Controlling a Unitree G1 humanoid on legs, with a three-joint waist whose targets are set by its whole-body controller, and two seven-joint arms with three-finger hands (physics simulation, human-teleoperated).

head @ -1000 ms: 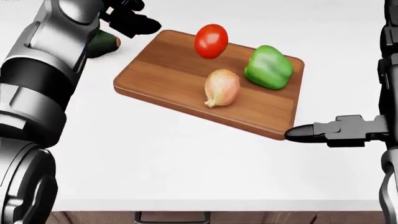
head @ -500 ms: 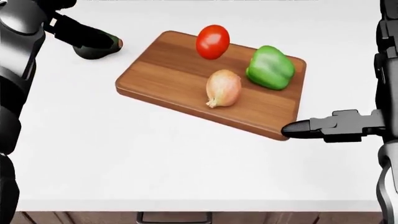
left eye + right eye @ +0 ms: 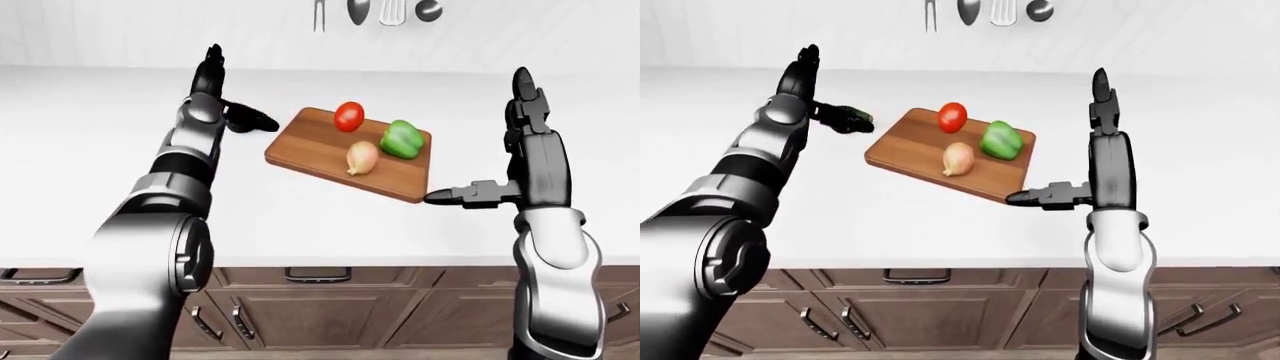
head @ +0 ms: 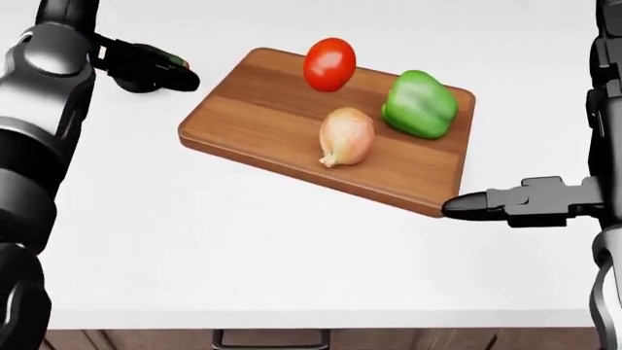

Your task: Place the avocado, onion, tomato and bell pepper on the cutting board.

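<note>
The wooden cutting board [image 4: 251, 109] lies on the white counter. On it rest the red tomato [image 4: 329, 64], the pale onion [image 4: 346, 136] and the green bell pepper [image 4: 420, 104]. Just off the board's upper left corner, my left hand [image 4: 155, 69] has its black fingers stretched out in front of the avocado [image 4: 176, 60]. Only slivers of the avocado's green skin show between them, and it is still low by the counter. My right hand [image 4: 478, 206] hovers at the board's lower right corner with its fingers stretched out to the left, open and holding nothing.
The white counter [image 4: 243, 240] stretches around the board, with its near edge along the bottom of the head view. Kitchen utensils [image 3: 380, 10] hang on the wall above. Wooden drawers [image 3: 320, 307] sit under the counter.
My left hand came down from above the board's corner onto the avocado, and its fingers now stretch out in front of it. The right hand stayed almost still. The things on the board did not move.
</note>
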